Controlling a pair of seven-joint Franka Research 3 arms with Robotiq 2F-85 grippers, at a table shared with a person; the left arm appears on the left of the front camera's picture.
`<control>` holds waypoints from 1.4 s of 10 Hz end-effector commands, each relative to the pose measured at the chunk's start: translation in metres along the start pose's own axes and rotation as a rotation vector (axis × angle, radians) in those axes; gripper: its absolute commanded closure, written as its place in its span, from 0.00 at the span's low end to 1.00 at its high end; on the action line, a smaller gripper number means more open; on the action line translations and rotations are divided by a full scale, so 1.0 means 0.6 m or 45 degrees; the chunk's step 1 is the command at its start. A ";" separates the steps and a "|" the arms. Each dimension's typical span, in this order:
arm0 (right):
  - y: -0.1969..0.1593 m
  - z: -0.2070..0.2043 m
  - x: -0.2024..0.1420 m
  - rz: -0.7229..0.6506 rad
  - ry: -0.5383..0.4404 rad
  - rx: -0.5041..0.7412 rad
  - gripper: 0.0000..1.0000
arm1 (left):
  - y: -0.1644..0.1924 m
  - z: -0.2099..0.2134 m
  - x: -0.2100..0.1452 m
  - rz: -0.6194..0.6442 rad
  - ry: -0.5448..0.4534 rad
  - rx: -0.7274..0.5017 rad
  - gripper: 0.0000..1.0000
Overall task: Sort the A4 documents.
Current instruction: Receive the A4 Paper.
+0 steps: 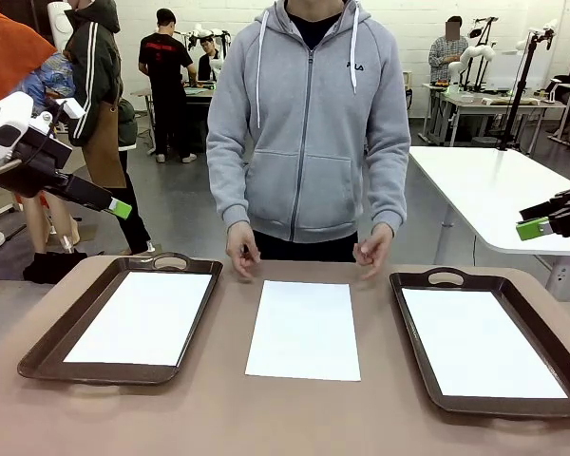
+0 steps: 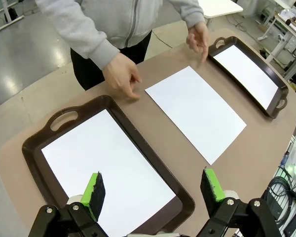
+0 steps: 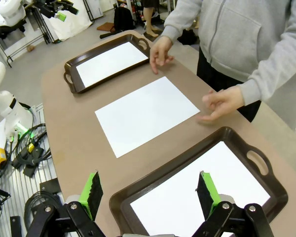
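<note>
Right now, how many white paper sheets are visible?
3: one in the left tray, one bare on the table centre, one in the right tray. Stacked sheets underneath cannot be ruled out.

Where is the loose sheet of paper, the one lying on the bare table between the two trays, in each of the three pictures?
Front view: loose sheet, centre, between the two trays.
Left wrist view: sheet right of centre, upper half.
Right wrist view: sheet at centre.
Shared landmark: the person's hands at the sheet's far edge.
</note>
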State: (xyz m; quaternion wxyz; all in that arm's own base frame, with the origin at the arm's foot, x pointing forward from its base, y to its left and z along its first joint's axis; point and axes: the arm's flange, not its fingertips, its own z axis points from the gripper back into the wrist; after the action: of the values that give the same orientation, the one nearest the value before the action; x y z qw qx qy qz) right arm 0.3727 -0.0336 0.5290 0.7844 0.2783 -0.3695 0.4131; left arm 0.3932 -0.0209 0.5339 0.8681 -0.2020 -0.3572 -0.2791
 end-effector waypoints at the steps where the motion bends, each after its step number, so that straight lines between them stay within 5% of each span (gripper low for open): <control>1: 0.000 -0.001 0.000 0.000 -0.002 0.005 0.00 | 0.001 0.001 0.001 -0.001 -0.011 0.012 0.00; 14: 0.000 -0.001 0.000 0.000 -0.002 0.005 0.00 | 0.001 0.001 0.001 -0.001 -0.011 0.012 0.00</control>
State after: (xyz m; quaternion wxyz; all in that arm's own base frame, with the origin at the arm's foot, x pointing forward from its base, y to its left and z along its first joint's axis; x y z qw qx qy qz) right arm 0.3727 -0.0337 0.5290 0.7844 0.2783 -0.3695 0.4131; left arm 0.3933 -0.0206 0.5342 0.8682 -0.2016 -0.3576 -0.2787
